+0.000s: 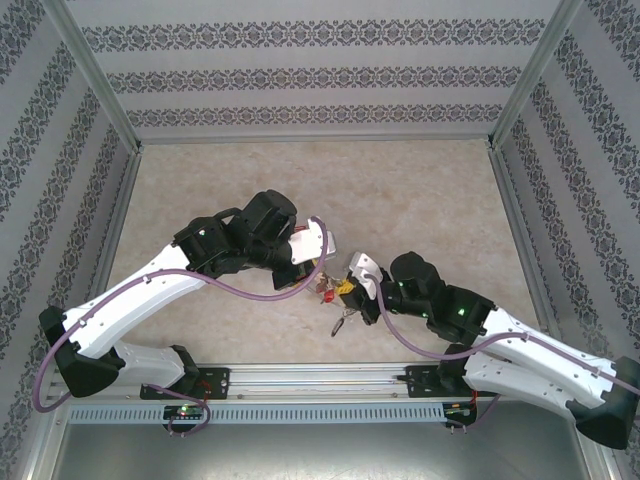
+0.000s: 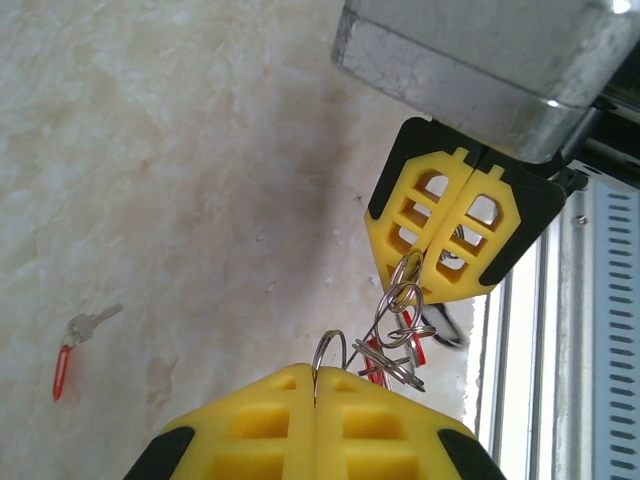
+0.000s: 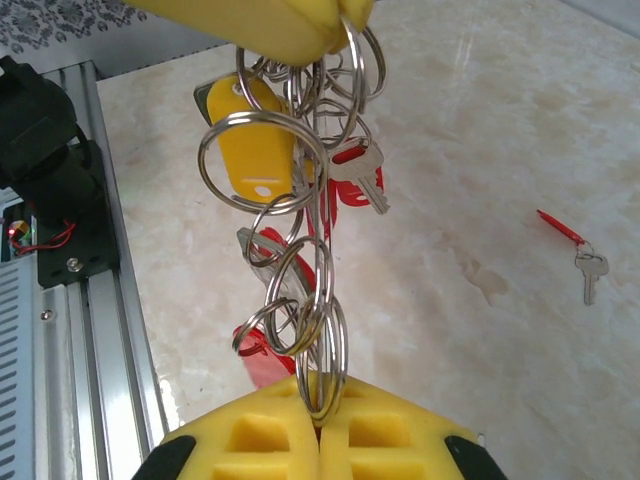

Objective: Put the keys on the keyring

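1. From the top camera, the two arms are seen bent inward over the pale marbled table, with a metal rail at its near edge. The left gripper and right gripper are brought tip to tip. The keyring is strung between them well above the table, small and partly covered by the fingers.

2. From the left wrist, the left gripper is seen pressed together on one loop of the keyring. The right gripper faces it, closed on the other end, with its grey housing behind. Red-tagged keys are hung in the gap. A loose key with a red tag is left flat on the table, well apart to the left.

3. From the right wrist, the right gripper is seen clamped on the bottom loop. The chain of rings is led up to the left gripper, which is closed on the top. A yellow tag and silver keys are carried on the rings. The loose key lies far right, and the rail runs along the left.
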